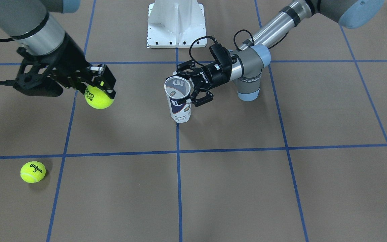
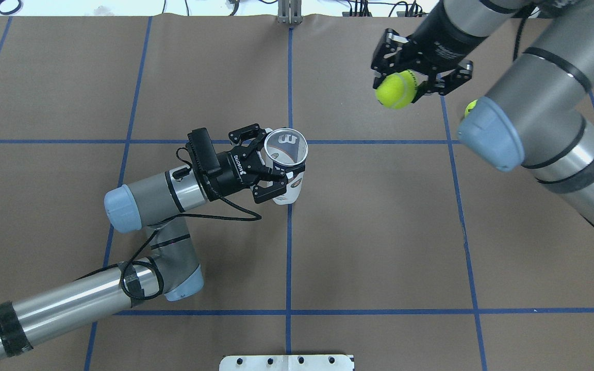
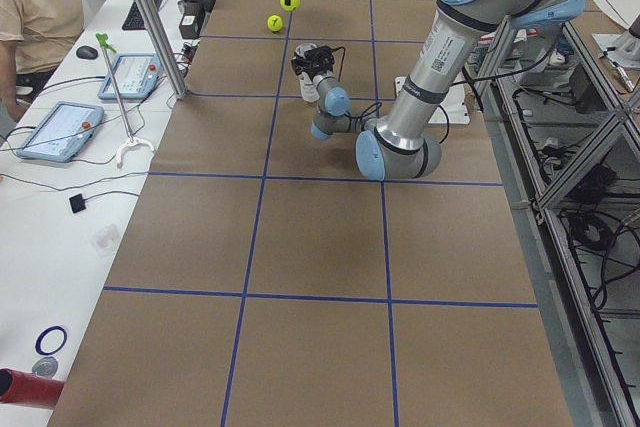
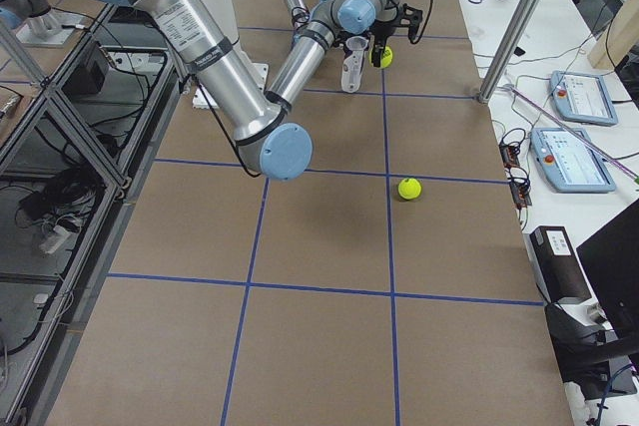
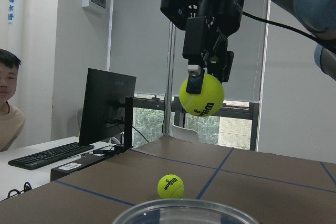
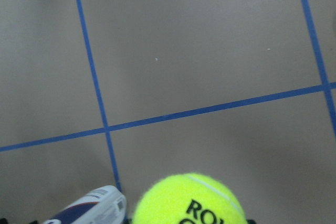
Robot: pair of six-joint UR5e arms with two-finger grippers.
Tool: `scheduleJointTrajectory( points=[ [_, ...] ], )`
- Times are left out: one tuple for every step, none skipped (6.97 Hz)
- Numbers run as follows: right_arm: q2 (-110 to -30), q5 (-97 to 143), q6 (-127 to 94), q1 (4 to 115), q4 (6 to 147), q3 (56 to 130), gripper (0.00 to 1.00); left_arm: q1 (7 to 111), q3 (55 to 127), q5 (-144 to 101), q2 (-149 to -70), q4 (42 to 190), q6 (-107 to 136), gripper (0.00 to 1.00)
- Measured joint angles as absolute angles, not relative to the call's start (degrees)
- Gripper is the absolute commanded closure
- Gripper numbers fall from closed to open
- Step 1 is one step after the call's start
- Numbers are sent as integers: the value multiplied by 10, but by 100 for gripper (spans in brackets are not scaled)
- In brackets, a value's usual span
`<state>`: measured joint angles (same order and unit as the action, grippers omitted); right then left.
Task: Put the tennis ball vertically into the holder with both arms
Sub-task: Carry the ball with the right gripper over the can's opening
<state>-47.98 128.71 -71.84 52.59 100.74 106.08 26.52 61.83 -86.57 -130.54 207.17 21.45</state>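
Two arms over table (image 1: 247, 188). Left arm (image 2: 163, 196) low, elbow bent, left gripper (image 2: 266, 165) clamped sideways round top of can (image 1: 180, 109), upright near table middle. Right arm (image 2: 534, 129) pointing down, right gripper (image 2: 405, 82) squeezing ball (image 1: 97, 98) in air, well apart from can. Other ball (image 1: 33, 171) on table.

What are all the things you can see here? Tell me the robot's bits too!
holder: 1, clear, white-navy label, upright at middle of table, in left gripper.
held tennis ball: 1, yellow-green, in the air in right gripper.
loose tennis ball: 1, yellow-green, lying on table, alone.
white base: 1, white, robot's table edge.
table: 1, brown, blue lines.
person: 1, tan shirt, seated at side desk.
left arm: 1, grey-silver, light blue caps, reaches mid-table.
right arm: 1, same colours, raised over the table.
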Motion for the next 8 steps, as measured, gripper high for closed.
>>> scheduleJointTrajectory(
  points=[
    [-420,1263,-750,499,1031,1033,81,265,617,-866,-1305,2072,214,29],
    [-370,1234,-779,472,1050,1005,76,264,616,-866,-1305,2072,214,29],
    [-339,1216,-804,451,1057,986,66,264,615,-866,-1305,2072,214,29],
    [-324,1200,-818,434,1059,976,48,264,614,-866,-1305,2071,214,29],
    [-318,1175,-823,415,1060,973,43,263,612,-866,-1305,2071,214,29],
    [-316,1152,-825,399,1062,972,43,263,611,-866,-1306,2071,214,29],
    [-317,1141,-825,391,1069,974,43,263,611,-866,-1306,2071,214,29],
    [-318,1136,-825,389,1080,977,30,263,611,-866,-1306,2071,214,29]
  ],
)
